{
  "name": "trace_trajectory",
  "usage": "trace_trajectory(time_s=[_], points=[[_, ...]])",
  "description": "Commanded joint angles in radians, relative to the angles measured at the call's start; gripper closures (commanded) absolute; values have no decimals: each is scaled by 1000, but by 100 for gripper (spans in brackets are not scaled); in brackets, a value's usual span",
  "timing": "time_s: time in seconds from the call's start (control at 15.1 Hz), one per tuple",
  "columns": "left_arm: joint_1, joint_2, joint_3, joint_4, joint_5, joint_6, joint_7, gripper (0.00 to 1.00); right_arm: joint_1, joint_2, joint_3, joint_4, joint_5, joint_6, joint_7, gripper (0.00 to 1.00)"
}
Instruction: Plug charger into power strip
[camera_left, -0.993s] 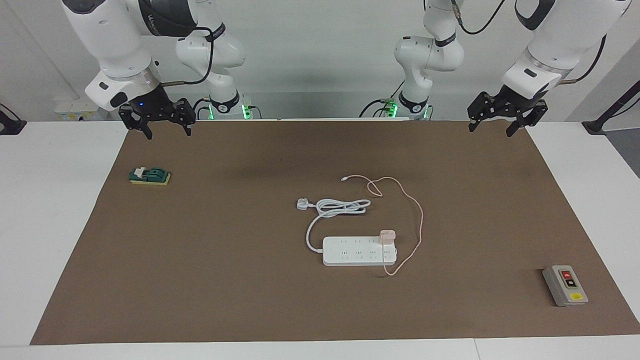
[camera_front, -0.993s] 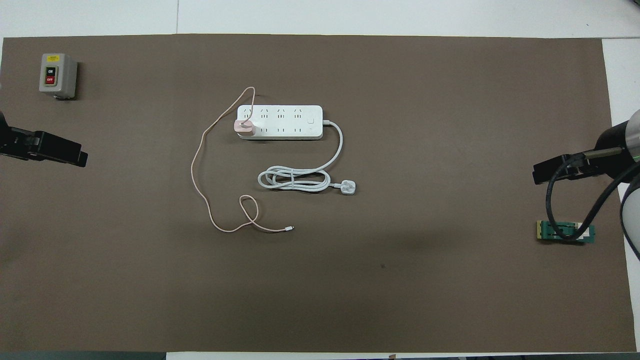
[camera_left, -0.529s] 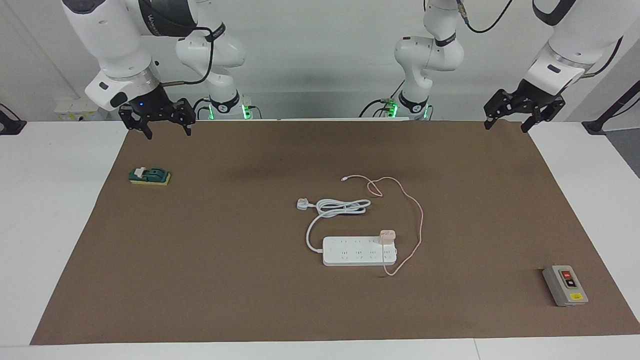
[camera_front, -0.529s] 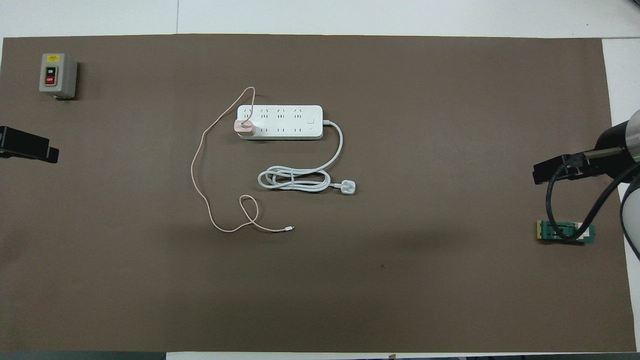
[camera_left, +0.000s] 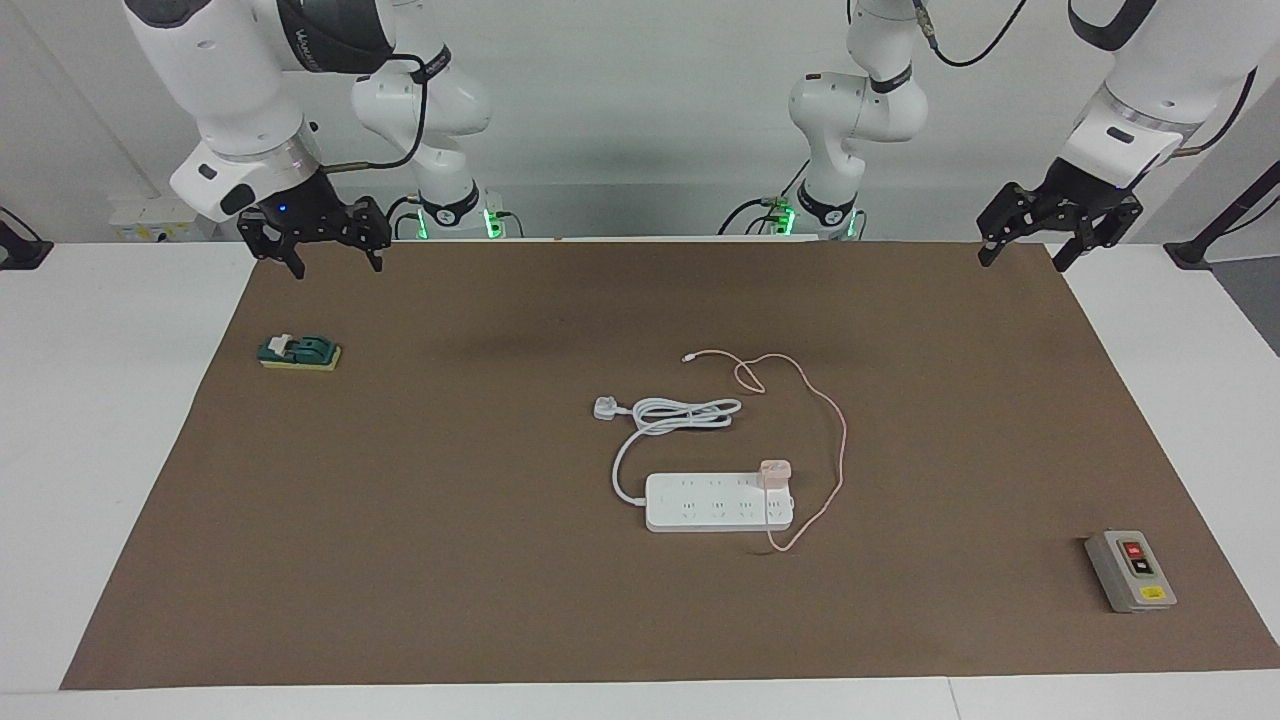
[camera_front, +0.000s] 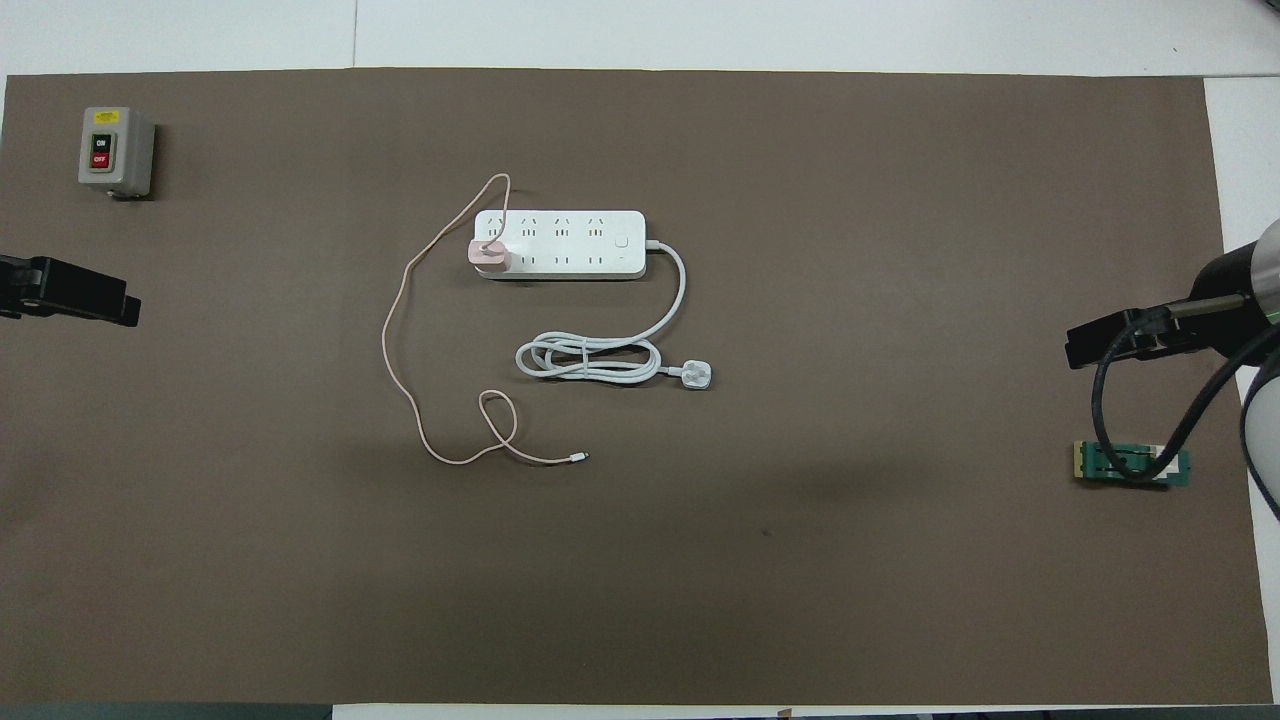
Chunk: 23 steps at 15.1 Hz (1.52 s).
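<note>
— So where is the charger right now?

— Seated on the power strip, at the end of the strip that points toward the left arm's end of the table. Its thin pink cable loops off on that side over the brown mat and curls back toward the robots.

— And the strip itself?

— Around the middle of the mat, well away from every edge. Its thick white cord is bundled just beside it, nearer to the robots, ending in the white plug.

— Are the grippers holding anything?

— No — both are empty with fingers spread apart. The left gripper hangs in the air over the middle of one short end of the mat; the right gripper is raised over the middle of the other short end, near a green block.

— Anything else?

— A grey button box near the mat's corner away from the robots, toward the left arm's end.
</note>
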Motion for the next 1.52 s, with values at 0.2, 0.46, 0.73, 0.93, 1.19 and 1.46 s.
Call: trace_trajectory(time_s=[0.2, 0.46, 0.73, 0.93, 1.19, 1.46], points=[[-28, -57, -2, -123, 30, 33, -9, 0, -17, -12, 10, -5, 15, -8, 6, 0], [-28, -55, -2, -143, 37, 55, -10, 0, -15, -12, 10, -5, 15, -8, 6, 0], [-28, -54, -2, -142, 39, 46, -8, 0, -17, -12, 10, -5, 15, -8, 6, 0], [-27, -49, -3, -132, 39, 43, -2, 0, -15, -12, 10, -5, 15, -8, 6, 0], [-21, -55, -2, -143, 39, 38, -2, 0, -17, -12, 8, -5, 15, -8, 6, 0], [-19, -57, -2, -146, 40, 24, -2, 0, -17, -12, 10, -5, 15, -8, 6, 0]])
